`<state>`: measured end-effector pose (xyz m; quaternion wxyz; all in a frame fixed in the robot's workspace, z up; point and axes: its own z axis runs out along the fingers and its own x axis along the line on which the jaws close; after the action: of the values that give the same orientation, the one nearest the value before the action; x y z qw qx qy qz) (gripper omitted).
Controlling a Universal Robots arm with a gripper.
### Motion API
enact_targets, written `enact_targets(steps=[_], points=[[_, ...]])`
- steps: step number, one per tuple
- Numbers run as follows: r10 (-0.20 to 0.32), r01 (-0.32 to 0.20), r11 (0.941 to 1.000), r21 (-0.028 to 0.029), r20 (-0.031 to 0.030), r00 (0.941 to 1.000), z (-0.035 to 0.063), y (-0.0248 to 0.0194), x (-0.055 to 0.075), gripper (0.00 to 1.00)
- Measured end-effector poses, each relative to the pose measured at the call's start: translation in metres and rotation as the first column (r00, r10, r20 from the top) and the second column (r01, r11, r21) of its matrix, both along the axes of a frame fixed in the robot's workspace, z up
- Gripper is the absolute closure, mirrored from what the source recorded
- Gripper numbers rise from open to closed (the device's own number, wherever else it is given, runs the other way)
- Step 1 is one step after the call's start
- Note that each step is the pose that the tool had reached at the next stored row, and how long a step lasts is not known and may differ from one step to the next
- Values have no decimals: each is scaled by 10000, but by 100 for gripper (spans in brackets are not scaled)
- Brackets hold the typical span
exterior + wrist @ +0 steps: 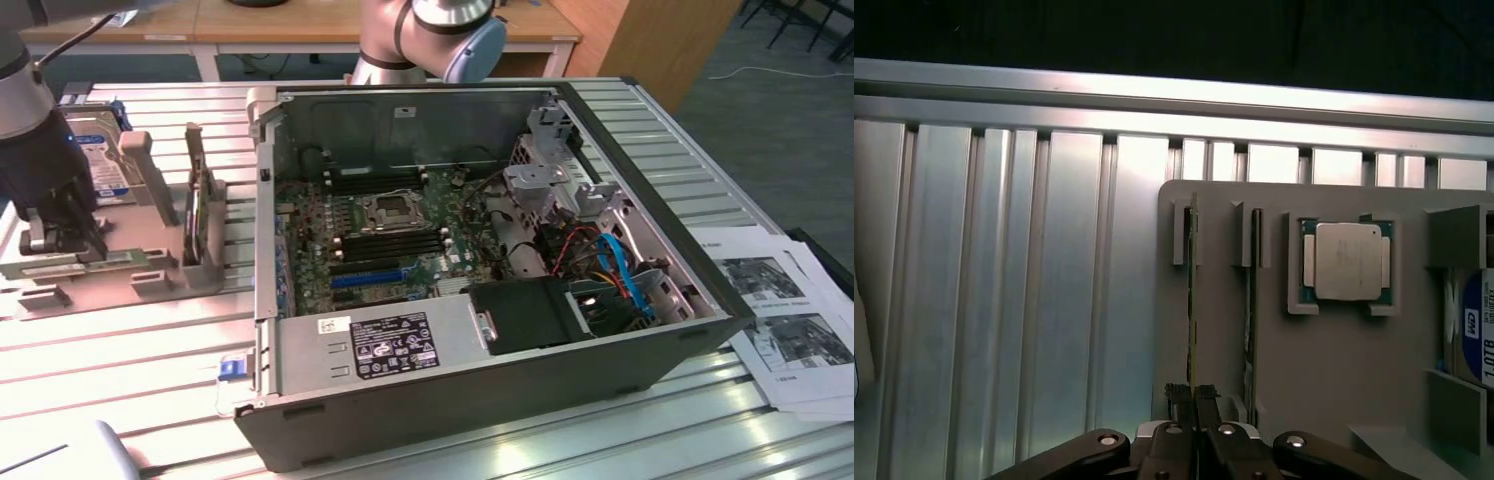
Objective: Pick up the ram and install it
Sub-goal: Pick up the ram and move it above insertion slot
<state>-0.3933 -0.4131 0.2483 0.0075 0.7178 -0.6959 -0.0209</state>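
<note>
My gripper [1193,400] has its fingers pinched almost fully together on the thin upper edge of the ram [1192,290]. The ram is held on edge above its slot in the grey holder [1334,380]. A second stick [1256,280] stands in the neighbouring slot, just beside the ram but apart from my pads, with little room between them. Further along the holder a processor [1347,262] lies in its recess, and beyond it a hard drive [1472,335] is cut off by the frame edge. On the ram's other side the slatted aluminium table [1004,300] runs flat and open.

In the exterior view I hang over the holder at the exterior view's far left, with my arm partly cropped. I cannot pick out the ram beneath me there. The open computer case [467,400] sits to the exterior view's right. Its side wall [264,130] rises between me and the motherboard [387,225]. The black memory slots [400,240] are hard to tell apart.
</note>
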Motion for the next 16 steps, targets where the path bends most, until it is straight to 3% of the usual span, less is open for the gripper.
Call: enact_targets(steps=[16], points=[[0,0,10000,-1,-202,9998,344,0,28,88]])
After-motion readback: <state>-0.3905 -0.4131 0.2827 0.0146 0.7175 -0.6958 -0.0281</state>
